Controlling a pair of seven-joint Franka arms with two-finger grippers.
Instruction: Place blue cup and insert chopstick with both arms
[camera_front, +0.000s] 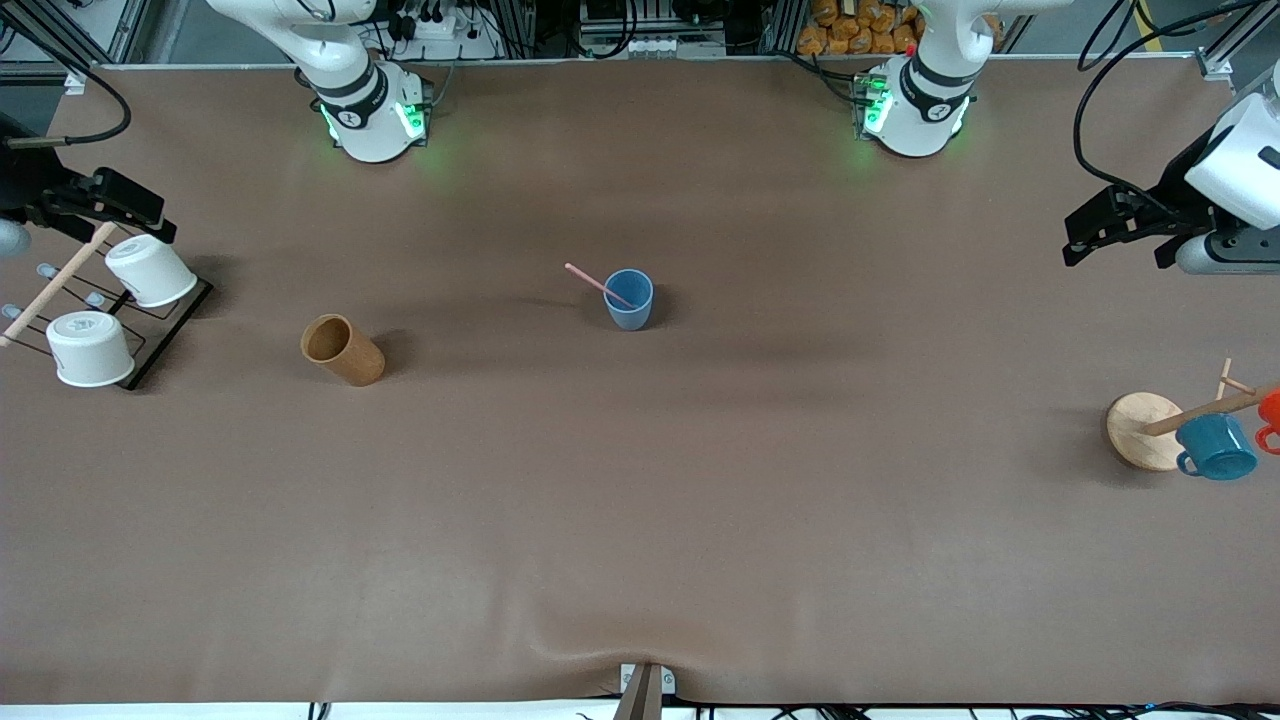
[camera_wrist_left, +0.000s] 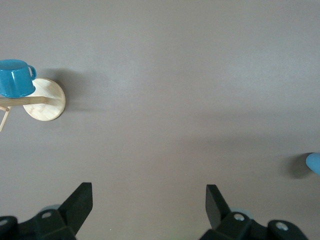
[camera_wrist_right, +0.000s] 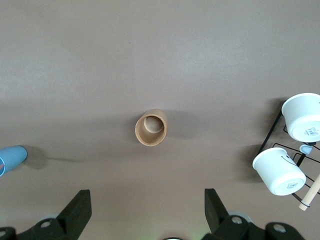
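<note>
- The blue cup (camera_front: 629, 299) is seen upright near the middle of the counter (camera_front: 640, 520), well apart from both hands.
- The chopstick (camera_front: 598, 283) is seen standing in the cup, its lower end inside and its upper end leaning out over the rim toward the right arm's end of the counter.
- The left hand (camera_front: 1095, 235) is held in the air over the left arm's end of the counter; in the left wrist view (camera_wrist_left: 149, 200) its fingers (camera_wrist_left: 80, 202) are spread wide with nothing between them.
- In that wrist view only an edge of the cup (camera_wrist_left: 314, 164) is caught, with bare counter between it and the hand.
- The right hand (camera_front: 110, 205) is held over the rack (camera_front: 160, 335) at the right arm's end of the counter; in the right wrist view (camera_wrist_right: 148, 207) its fingers (camera_wrist_right: 80, 207) are likewise wide apart and nothing is gripped.
- In the right wrist view the cup (camera_wrist_right: 12, 158) is seen at the frame's edge, well apart from the hand.
- A brown cup (camera_front: 343, 350) lies between the blue cup and the rack, nearer the front camera than the blue cup.
- Two white cups (camera_front: 150, 270) are seen on the rack.
- A teal mug (camera_front: 1215, 447) hangs on a wooden stand (camera_front: 1145, 430) at the left arm's end, nearer the front camera than the blue cup.
</note>
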